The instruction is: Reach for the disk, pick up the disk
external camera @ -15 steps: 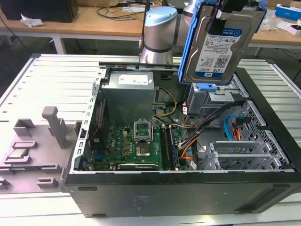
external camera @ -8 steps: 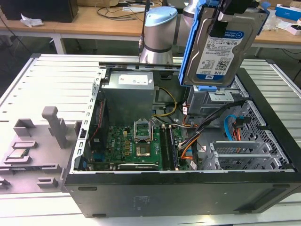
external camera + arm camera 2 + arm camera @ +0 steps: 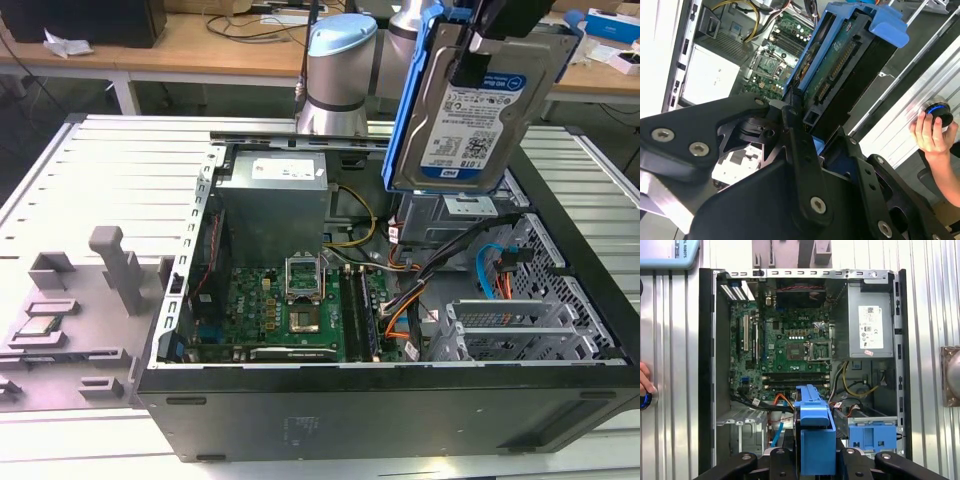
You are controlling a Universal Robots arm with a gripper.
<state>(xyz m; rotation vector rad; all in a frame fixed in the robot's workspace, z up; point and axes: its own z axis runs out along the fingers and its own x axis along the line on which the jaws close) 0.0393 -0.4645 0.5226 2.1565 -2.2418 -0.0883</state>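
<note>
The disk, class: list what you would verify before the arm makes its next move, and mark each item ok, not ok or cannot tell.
1. Disk held by the gripper: ok, fingers clamp its blue caddy.
2. Disk clear of the computer case: ok, above it in the exterior view.
3. Disk's connector free of cables: ok, bare in the second wrist view.
4. Person's hand away from the disk: ok, on a knob beside the case.
5. Grip secure against slipping: cannot tell.
</note>
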